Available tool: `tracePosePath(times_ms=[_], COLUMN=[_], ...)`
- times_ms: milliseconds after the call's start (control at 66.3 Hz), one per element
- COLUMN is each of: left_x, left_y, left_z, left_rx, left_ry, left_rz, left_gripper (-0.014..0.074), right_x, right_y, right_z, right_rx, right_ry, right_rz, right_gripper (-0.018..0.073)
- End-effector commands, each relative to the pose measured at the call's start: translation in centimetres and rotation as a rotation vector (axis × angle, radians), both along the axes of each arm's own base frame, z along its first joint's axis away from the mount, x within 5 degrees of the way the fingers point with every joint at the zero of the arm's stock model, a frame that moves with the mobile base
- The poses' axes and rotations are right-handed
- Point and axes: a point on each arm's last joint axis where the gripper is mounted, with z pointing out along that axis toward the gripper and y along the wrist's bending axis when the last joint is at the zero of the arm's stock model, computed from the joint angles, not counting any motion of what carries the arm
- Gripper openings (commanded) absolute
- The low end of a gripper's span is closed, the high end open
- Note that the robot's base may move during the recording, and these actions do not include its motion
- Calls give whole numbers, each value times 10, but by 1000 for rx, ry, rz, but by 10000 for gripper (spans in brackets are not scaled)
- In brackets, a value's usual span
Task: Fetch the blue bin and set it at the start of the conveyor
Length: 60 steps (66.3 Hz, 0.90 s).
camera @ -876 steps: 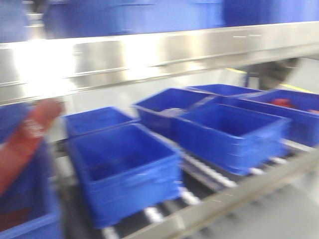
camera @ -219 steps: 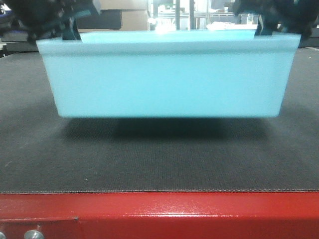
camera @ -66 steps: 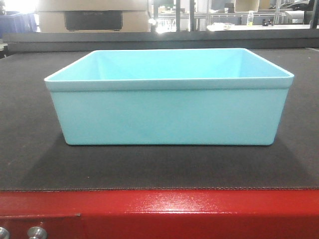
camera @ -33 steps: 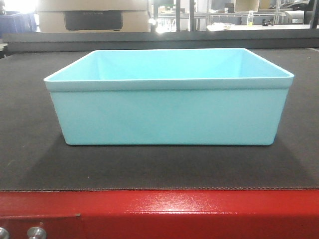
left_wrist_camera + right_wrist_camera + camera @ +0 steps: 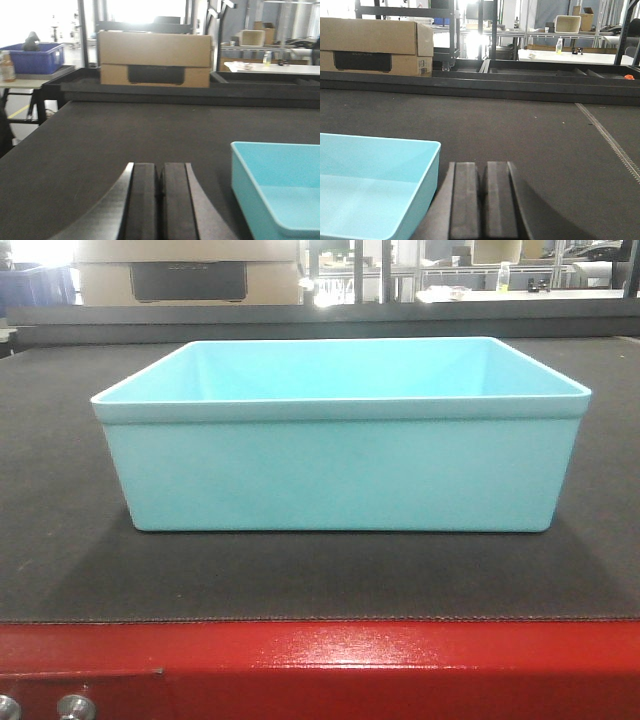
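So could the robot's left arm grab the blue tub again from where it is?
Probably yes. The left gripper sits shut just beside the blue bin, with only bare conveyor belt between them. It would need to open first.

I see the conveyor start (image 5: 60,570), a wide dark grey textured belt with a glossy red frame (image 5: 330,660) along its near edge and silver bolts (image 5: 70,707) at the frame's lower left. The blue bin (image 5: 340,475) sits flat and upright on the belt, near the red edge, its open interior empty.
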Motion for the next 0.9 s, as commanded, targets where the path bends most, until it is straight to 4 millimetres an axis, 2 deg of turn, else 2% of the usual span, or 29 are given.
tracePosePath(times_ms=[0, 121, 241, 287, 890], left_x=[-1, 5, 11, 11, 11], left_y=[1, 2, 3, 3, 3], left_z=[-20, -60, -85, -82, -84], left_rx=[-11, -11, -12, -10, -12], left_ry=[-26, -9, 14, -24, 6], left_rz=[32, 43, 47, 48, 47], left_gripper=[-111, -111, -111, -111, -111], right_x=[-1, -1, -1, -1, -1], right_y=[0, 0, 0, 0, 0], right_z=[2, 2, 3, 3, 3], right_rx=[-19, -19, -19, -19, -19], right_ry=[-28, -28, -31, -31, -31], right_rz=[-7, -7, -7, -7, -7], right_gripper=[-162, -162, -162, -162, -162])
